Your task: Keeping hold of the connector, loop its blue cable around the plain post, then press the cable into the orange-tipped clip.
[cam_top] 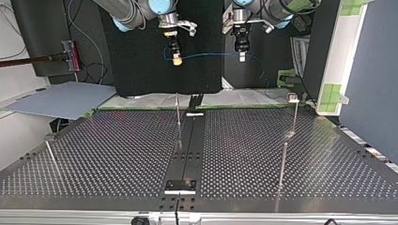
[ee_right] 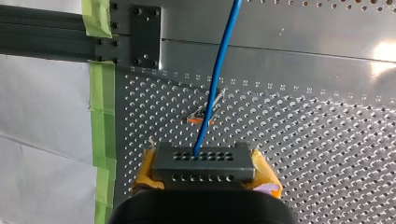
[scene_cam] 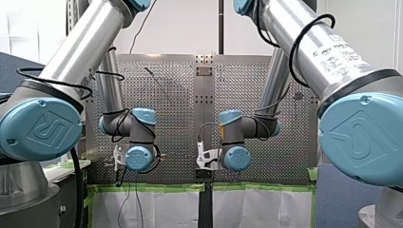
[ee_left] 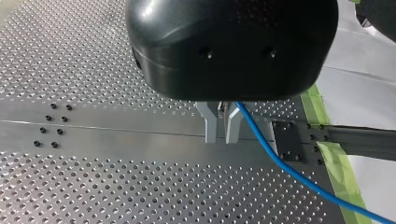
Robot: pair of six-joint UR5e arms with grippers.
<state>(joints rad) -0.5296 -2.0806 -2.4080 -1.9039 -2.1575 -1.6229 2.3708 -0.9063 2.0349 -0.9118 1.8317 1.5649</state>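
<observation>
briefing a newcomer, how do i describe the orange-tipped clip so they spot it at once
In the right wrist view, start at the silver perforated metal table. Just ahead of the grey drilled connector block, beneath the thin blue cable leaving it, sits a small metal clip. Its orange tip sets it apart from the bare holes around.

The front view sits high behind the arms, facing the distant table. The top view looks back down across it. Wrist views peer close past my left gripper and my right gripper with its connector onto the table; these three share the blue cable.
</observation>
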